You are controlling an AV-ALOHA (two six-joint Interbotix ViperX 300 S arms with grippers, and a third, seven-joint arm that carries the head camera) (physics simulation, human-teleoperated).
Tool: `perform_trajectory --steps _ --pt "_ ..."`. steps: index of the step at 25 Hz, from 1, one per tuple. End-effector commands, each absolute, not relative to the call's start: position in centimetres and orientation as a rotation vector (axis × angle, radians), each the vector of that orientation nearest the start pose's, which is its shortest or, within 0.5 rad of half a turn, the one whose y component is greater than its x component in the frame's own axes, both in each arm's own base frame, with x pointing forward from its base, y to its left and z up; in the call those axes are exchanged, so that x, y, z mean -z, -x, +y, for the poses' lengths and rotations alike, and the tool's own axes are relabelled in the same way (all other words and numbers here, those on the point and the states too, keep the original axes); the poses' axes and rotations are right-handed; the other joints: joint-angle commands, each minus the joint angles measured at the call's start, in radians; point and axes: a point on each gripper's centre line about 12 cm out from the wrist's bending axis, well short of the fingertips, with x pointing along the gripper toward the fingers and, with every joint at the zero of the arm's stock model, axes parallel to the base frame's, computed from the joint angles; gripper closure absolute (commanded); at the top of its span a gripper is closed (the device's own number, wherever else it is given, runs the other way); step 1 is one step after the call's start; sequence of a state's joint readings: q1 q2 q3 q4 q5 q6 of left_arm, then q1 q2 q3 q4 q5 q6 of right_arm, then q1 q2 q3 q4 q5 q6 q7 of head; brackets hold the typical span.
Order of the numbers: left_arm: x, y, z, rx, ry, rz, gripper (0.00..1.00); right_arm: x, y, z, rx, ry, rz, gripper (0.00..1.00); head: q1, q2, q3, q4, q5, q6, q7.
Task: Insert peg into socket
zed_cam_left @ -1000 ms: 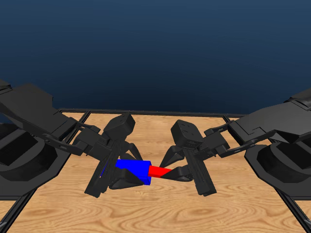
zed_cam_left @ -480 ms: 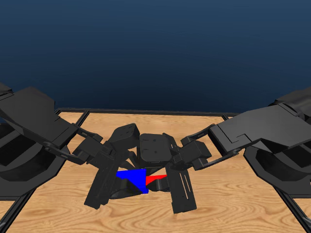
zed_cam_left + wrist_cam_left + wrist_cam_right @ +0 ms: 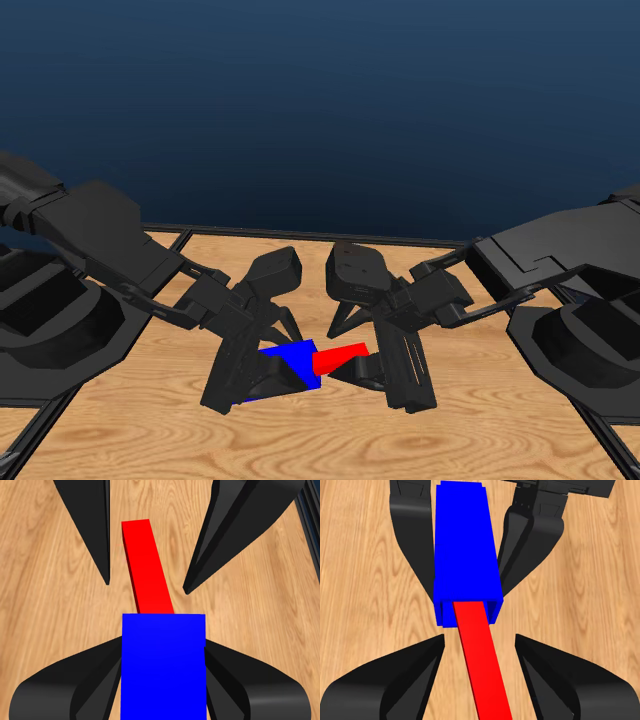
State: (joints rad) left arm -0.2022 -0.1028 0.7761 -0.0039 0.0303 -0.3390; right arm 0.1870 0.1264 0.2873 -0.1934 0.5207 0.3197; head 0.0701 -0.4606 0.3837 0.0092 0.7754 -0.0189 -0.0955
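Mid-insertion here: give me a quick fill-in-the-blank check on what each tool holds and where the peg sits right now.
1. The left tool is shut on the ____, the blue block.
2. The right tool is open around the ____, the slim red bar.
3. The peg's tip sits in the socket's open ____.
4. The table under both is made of ____.

Missing words: socket; peg; end; wood

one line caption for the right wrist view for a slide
Red peg tip entering the blue socket mouth.

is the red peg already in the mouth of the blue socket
Yes, in the right wrist view the peg has its tip inside the open end of the socket.
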Motion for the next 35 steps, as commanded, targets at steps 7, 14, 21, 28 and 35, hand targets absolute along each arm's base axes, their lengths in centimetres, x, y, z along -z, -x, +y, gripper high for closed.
perform_trajectory --steps 7,14,21,28,35 --pt "-18.3 -35.1 -7.8 0.099 0.268 0.658 1.00 -21.4 -39.0 5.5 0.073 -0.144 0.900 0.00 0.011 -0.028 -0.006 0.002 -0.012 -0.004 -0.003" --pt "-18.3 -35.0 -7.8 0.097 0.269 0.671 1.00 -18.3 -37.4 5.9 0.081 -0.219 0.934 0.00 0.003 -0.030 -0.004 0.001 -0.007 -0.003 0.002" --pt "-18.0 -35.1 -7.8 0.093 0.268 0.685 1.00 -18.5 -39.1 6.9 0.032 -0.179 0.879 1.00 -0.006 -0.023 -0.006 0.000 -0.005 0.005 0.008" --pt "-18.0 -35.4 -7.9 0.083 0.275 0.711 1.00 -19.4 -41.9 7.6 -0.018 -0.135 0.816 1.00 -0.017 -0.017 -0.007 0.000 0.000 0.016 0.021" --pt "-17.7 -35.6 -7.9 0.070 0.273 0.743 1.00 -18.4 -44.9 8.2 -0.052 -0.116 0.794 1.00 -0.029 -0.017 -0.005 0.001 0.001 0.030 0.037"
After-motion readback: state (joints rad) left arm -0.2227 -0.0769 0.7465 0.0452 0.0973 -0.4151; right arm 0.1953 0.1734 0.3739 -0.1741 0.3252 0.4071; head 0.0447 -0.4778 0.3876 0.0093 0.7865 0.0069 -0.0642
